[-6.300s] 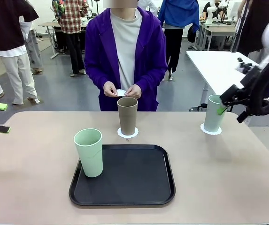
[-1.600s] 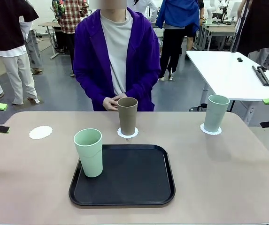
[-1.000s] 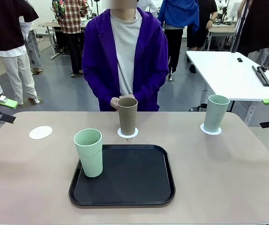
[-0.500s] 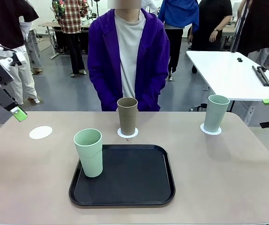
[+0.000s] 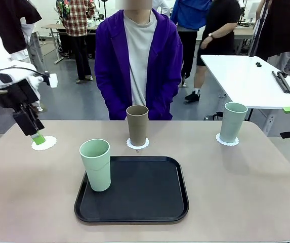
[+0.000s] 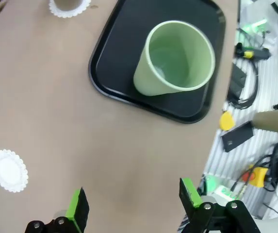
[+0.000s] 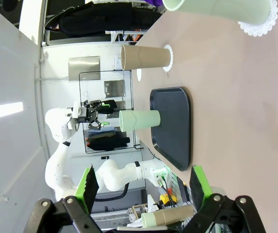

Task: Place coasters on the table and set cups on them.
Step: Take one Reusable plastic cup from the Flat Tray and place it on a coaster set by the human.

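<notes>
L pincer [image 5: 36,136] open, angled down near coaster [image 5: 45,144].

We see a grey floor [image 5: 69,104] under even indoor light. A white table [image 5: 243,76] stands at the right, and farther back several people [image 5: 79,20] stand near a desk [image 5: 49,26].

Bright light, soft shadows on the table [image 5: 246,182]; wrist edges seemingly warped.
</notes>
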`<state>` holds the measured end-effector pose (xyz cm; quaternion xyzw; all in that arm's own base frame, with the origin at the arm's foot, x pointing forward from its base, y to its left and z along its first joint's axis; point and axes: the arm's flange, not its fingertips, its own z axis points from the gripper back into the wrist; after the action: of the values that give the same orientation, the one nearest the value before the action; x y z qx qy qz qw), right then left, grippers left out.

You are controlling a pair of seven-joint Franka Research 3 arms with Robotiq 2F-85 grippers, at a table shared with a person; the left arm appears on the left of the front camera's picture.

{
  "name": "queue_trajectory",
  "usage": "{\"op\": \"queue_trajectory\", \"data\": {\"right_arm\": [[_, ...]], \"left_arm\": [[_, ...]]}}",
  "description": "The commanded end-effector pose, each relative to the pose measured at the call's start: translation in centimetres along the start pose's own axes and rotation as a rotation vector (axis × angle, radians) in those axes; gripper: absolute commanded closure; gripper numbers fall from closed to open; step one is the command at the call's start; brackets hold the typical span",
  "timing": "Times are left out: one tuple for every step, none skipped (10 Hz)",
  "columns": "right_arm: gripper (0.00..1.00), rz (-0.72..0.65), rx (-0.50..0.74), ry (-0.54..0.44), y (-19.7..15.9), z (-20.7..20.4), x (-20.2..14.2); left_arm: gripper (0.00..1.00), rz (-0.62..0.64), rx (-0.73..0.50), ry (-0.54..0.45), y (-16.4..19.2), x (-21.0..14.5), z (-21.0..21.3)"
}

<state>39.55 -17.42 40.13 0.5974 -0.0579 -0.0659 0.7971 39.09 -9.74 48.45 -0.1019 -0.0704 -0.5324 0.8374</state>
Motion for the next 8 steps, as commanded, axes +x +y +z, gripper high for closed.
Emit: {"op": "queue_trajectory", "data": {"right_arm": [[0.00,-0.005,0.000,-0.005,0.1,-0.1,-0.1],[0.00,-0.005,0.000,-0.005,0.1,-0.1,-0.1],[0.00,-0.005,0.000,-0.005,0.1,-0.1,-0.1],[0.00,-0.005,0.000,-0.005,0.1,-0.1,-0.1],[0.00,-0.005,0.000,-0.005,0.1,-0.1,-0.1],[0.00,-0.005,0.000,-0.005,0.1,-0.1,-0.1],[0.00,-0.005,0.000,-0.005,0.1,-0.1,-0.1],[0.00,-0.005,0.000,-0.005,0.1,-0.1,-0.1]], "left_arm": [[0.00,0.028,0.083,0.064,-0.4,0.2,-1.2],[0.00,0.000,0.000,0.000,0.0,0.0,0.0],[0.00,0.000,0.000,0.000,0.0,0.0,0.0],[0.00,0.000,0.000,0.000,0.0,0.0,0.0],[0.00,0.000,0.000,0.000,0.0,0.0,0.0],[0.00,0.000,0.000,0.000,0.0,0.0,0.0],[0.00,0.006,0.017,0.008,0.1,-0.2,-0.3],[0.00,-0.034,-0.029,-0.134,1.8,-0.8,-1.2]]}}
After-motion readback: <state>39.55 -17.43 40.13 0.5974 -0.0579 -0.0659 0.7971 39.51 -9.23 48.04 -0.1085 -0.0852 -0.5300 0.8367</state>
